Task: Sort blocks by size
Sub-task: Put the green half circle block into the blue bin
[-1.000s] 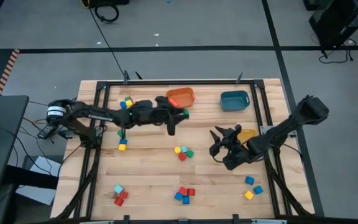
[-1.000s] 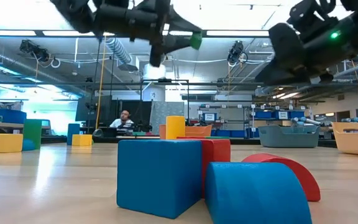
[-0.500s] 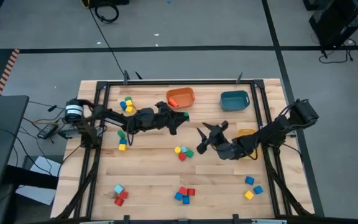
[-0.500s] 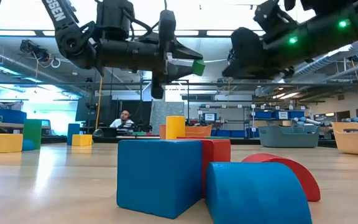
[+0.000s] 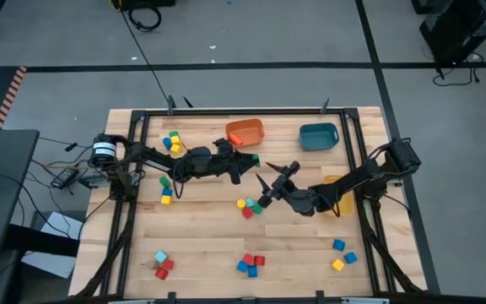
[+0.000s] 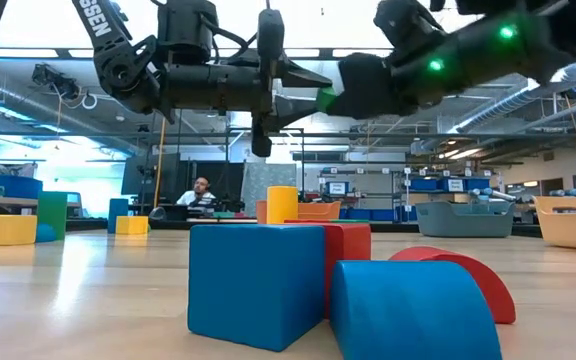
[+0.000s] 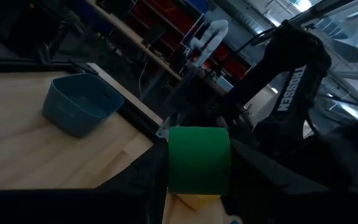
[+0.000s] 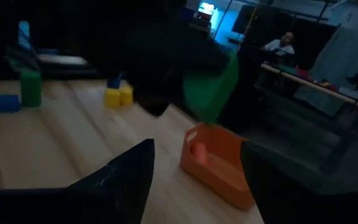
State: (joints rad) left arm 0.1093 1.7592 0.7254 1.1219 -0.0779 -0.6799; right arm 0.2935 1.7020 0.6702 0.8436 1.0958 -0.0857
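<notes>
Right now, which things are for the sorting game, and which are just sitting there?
For the job:
- green block in the left pincer
- loose blocks on the table
- right pincer, open

Just there:
- orange bin
- teal bin
- person in the room behind

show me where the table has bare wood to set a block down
Bare wood lies between the block pile at the front left corner and the front centre pile, and between the orange bin and teal bin. The middle, under both arms, is crowded.
</notes>
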